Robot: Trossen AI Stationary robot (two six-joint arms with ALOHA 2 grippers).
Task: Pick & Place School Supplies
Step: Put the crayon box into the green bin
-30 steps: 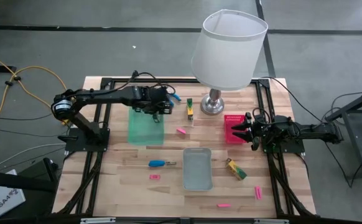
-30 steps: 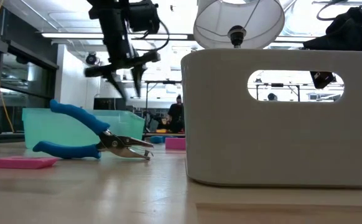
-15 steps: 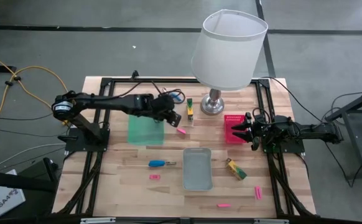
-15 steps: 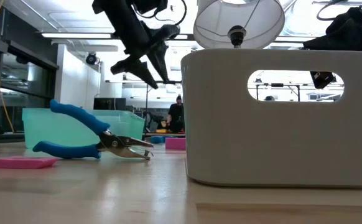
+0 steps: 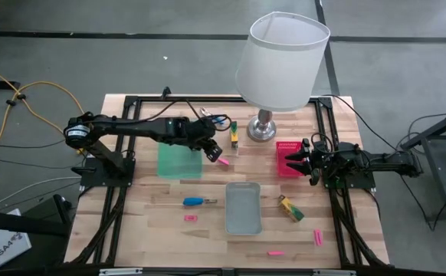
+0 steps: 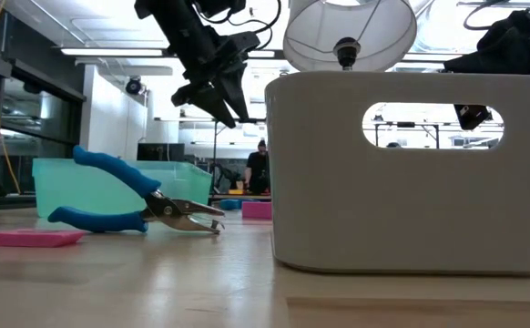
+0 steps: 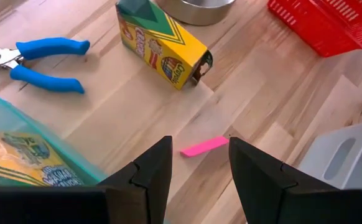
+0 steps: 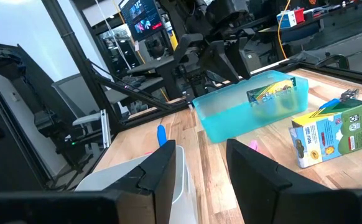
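Observation:
My left gripper (image 5: 213, 149) (image 6: 218, 102) hangs open above the table, just right of the green tray (image 5: 180, 158). In the left wrist view a flat pink bar (image 7: 204, 146) (image 5: 223, 161) lies on the wood below and between the open fingers (image 7: 199, 143), untouched. A yellow-and-green crayon box (image 7: 162, 45) (image 5: 233, 134) and blue pliers (image 7: 39, 57) lie beyond it. The green tray holds another crayon box (image 7: 19, 158). My right gripper (image 5: 300, 159) (image 8: 199, 174) waits open over the pink tray (image 5: 288, 157).
The lamp (image 5: 280, 61) stands at the far edge. The grey tray (image 5: 243, 208) sits near the middle. A blue-handled tool (image 5: 196, 202), a yellow-and-green piece (image 5: 290, 208) and pink bars (image 5: 191, 218) (image 5: 275, 252) (image 5: 317, 238) lie on the near half of the table.
My left gripper has swung from over the far end of the green tray toward the table's right and near edge, tipping from pointing straight down to a slant, and now hangs over the pink bar. Nothing on the table has moved.

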